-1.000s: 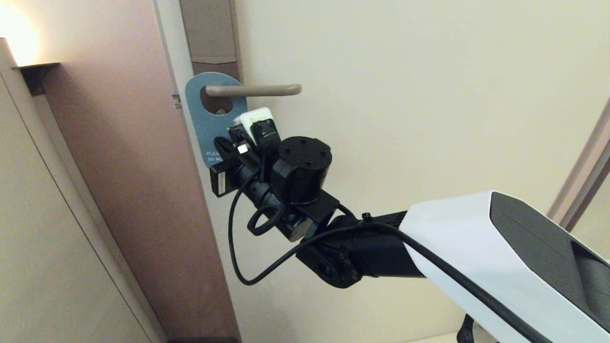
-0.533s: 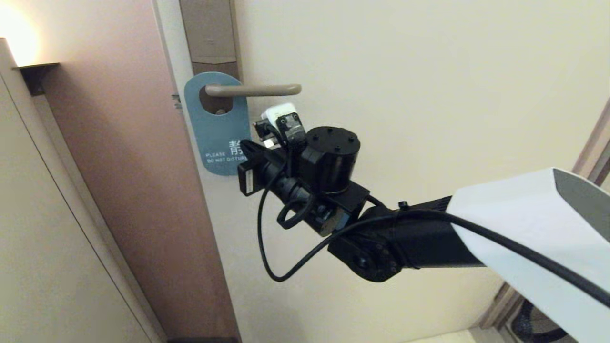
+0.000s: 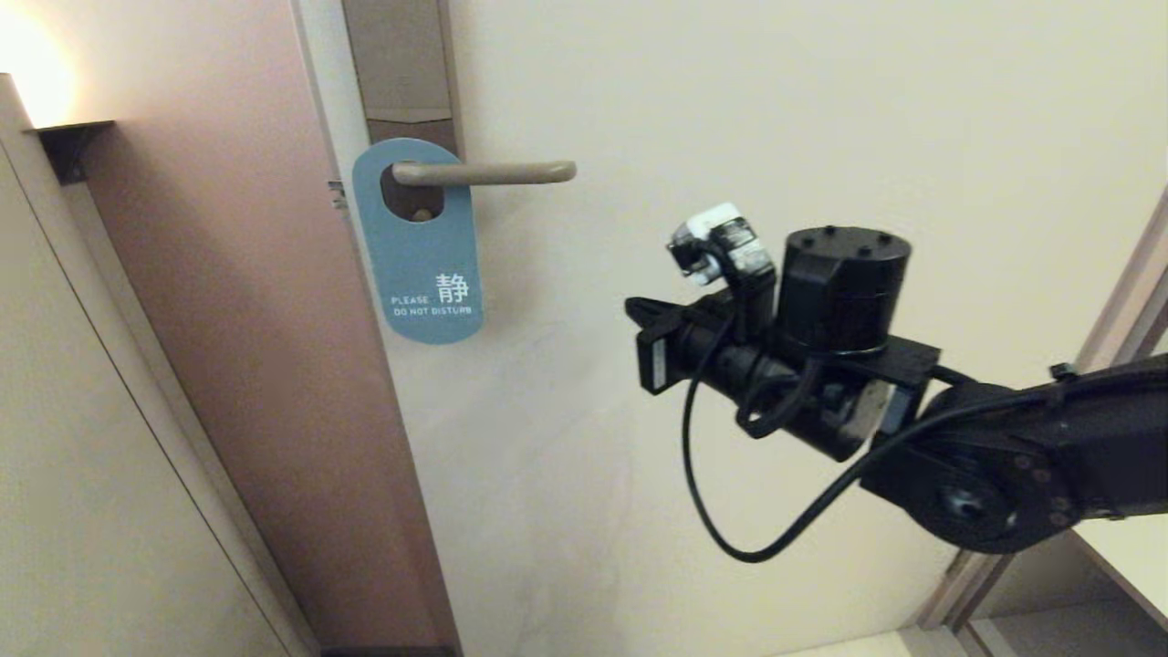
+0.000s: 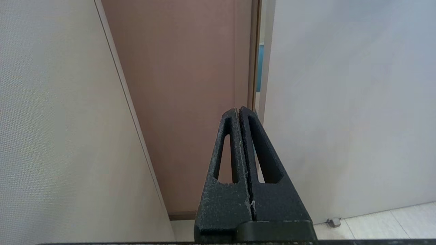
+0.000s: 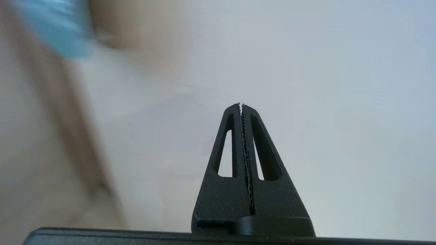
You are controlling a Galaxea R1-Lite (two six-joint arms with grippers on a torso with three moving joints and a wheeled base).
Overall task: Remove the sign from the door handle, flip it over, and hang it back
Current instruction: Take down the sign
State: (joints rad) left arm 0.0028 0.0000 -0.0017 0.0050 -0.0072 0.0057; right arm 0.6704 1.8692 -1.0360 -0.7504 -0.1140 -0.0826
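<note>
The sign (image 3: 418, 255) hangs from the door handle (image 3: 493, 172) through its oval hole, blue face out, reading "PLEASE DO NOT DISTURB". The handle is a slim beige lever on a tall brown-grey backplate (image 3: 401, 64). My right gripper (image 3: 639, 310) is in the air to the right of the sign and well clear of it, pointing at the door. It is shut and empty (image 5: 240, 105); the sign (image 5: 54, 27) is a blue blur at the edge of the right wrist view. My left gripper (image 4: 238, 110) is parked low, shut and empty, facing the door edge.
A brown door frame panel (image 3: 255, 319) runs down left of the cream door (image 3: 730, 137). A beige wall (image 3: 91, 456) stands further left. Another frame edge (image 3: 1122, 310) rises at the right. A small door stop (image 4: 333, 222) sits on the floor.
My right arm has drawn back from the sign and swung right, uncovering the whole sign. The sign still hangs on the handle. The gripper stayed shut.
</note>
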